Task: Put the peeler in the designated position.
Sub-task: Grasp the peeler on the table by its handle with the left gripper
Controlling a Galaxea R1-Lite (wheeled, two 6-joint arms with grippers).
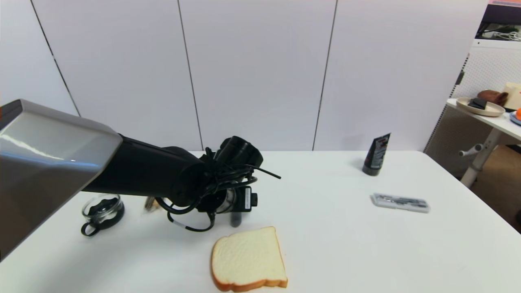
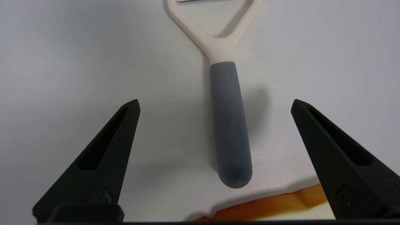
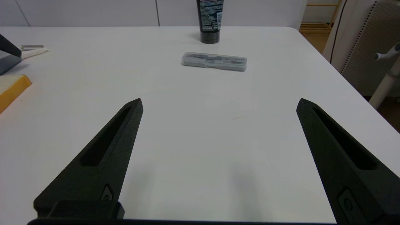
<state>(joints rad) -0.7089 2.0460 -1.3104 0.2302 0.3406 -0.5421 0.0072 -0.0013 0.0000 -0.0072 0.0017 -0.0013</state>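
Note:
The peeler point(image 2: 229, 125) lies flat on the white table, its grey handle toward the camera and its cream forked head and thin blade pointing away. My left gripper point(image 2: 215, 106) hovers open just above it, one finger on each side of the handle, neither touching. In the head view the left arm point(image 1: 163, 179) reaches over the table's middle left, and only the handle's end point(image 1: 236, 219) shows below the wrist. My right gripper point(image 3: 218, 104) is open over bare tabletop on the right side, holding nothing. The designated position has no mark that I can see.
A slice of bread point(image 1: 248, 260) lies just in front of the peeler. A glass jar with a black lid point(image 1: 101, 209) stands at the left. A black tube point(image 1: 376, 154) and a flat clear case point(image 1: 400, 202) sit at the right. A side table point(image 1: 488, 118) stands beyond the right edge.

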